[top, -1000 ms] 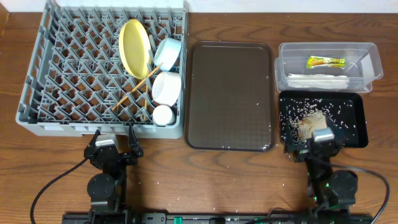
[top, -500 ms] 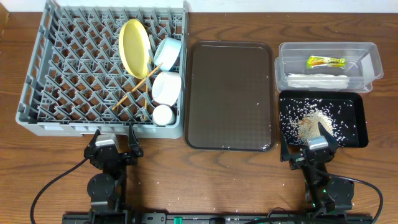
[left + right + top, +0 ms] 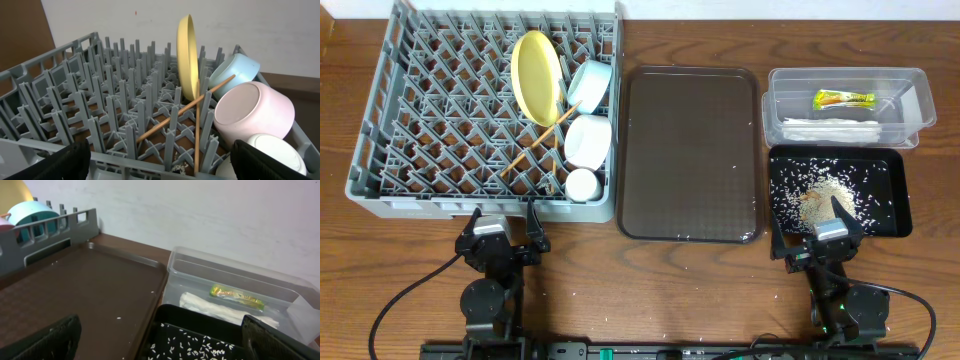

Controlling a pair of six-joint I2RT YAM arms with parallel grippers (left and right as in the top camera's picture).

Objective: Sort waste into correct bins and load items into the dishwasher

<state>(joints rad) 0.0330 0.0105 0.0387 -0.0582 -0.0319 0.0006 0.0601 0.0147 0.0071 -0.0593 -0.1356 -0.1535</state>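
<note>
Grey dish rack [image 3: 440, 110], upper left, holds all dishes [image 3: 537, 77]; wrapper [image 3: 843, 99] and napkin [image 3: 830, 130] in clear tub [image 3: 775, 100], rice [image 3: 820, 190] in black tray [image 3: 905, 190], right. Left tool [image 3: 504, 222], right tool [image 3: 818, 235]: wide, empty, lower edge. Judged complete; next, perhaps stray grains [image 3: 118, 319] on brown tray [image 3: 690, 150].

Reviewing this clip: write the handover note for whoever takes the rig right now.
Grippers: left gripper and right gripper both open, empty.
In the dish rack: yellow plate, light blue bowl, white bowl, white cup, chopsticks.
The clear tub holds snack wrapper and napkin; rice lies in the black tray.
To do: a few stray grains on the brown serving tray, if they count.
</note>
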